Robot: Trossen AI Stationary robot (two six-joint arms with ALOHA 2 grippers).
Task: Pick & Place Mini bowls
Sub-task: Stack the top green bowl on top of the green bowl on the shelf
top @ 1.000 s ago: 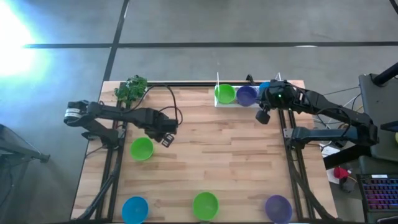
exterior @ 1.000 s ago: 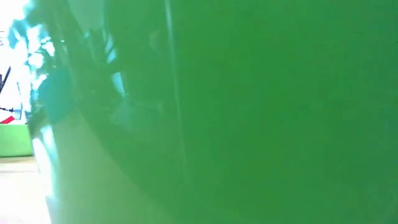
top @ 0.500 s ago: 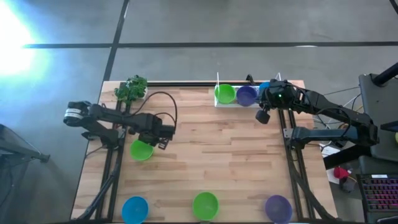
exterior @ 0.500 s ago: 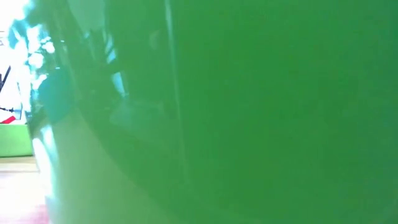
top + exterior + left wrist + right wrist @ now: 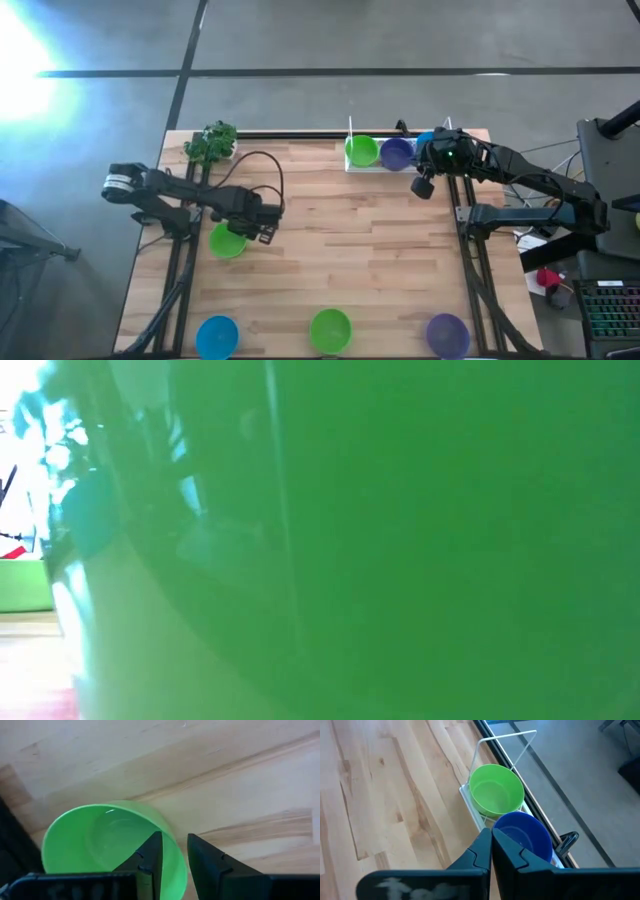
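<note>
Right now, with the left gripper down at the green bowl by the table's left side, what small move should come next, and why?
Probably close the left gripper on the green bowl. Its fingers straddle the bowl's rim, one inside and one outside, with a gap showing, so the wall sits between them ready to pinch. The right gripper waits shut near the rack.

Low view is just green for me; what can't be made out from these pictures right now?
- Low view: a green bowl pressed against the lens hides the table and both arms.
- High view: the left tool covers part of the green bowl; contact unclear.
- High view: the right tool hides most of the blue bowl in the white rack.
</note>
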